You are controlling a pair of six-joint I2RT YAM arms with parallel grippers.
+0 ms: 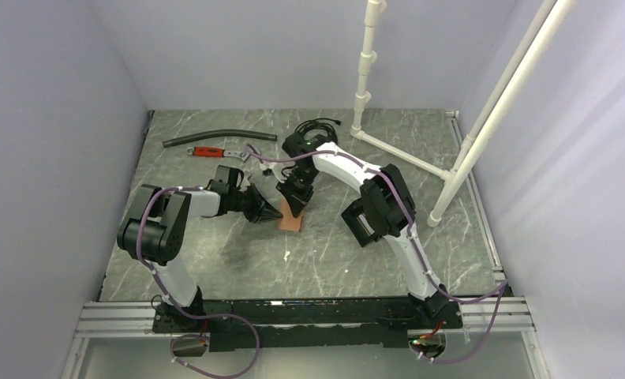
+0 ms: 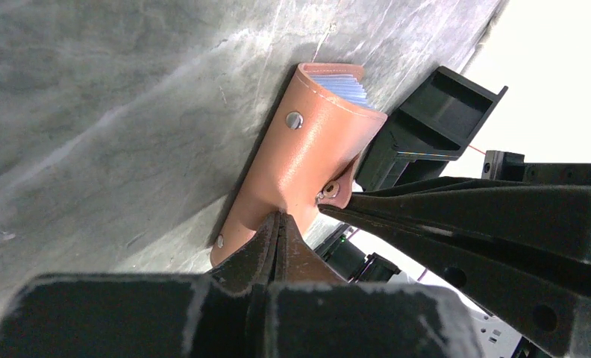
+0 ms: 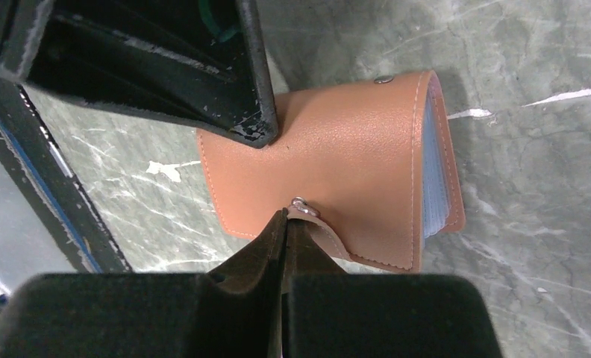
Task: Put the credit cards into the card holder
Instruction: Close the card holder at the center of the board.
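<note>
Brown card holder (image 3: 352, 149) lay on the table (image 3: 539, 224)
The left gripper (image 2: 279, 224), squeezed tight, pressed its tips on the cover. The right gripper (image 3: 286, 218) pinched the snap strap (image 3: 316, 224).

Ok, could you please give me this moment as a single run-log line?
left gripper: shut, pressing on tan snap wallet cover | right gripper: shut on its snap tab | wallet: resting on table
</note>
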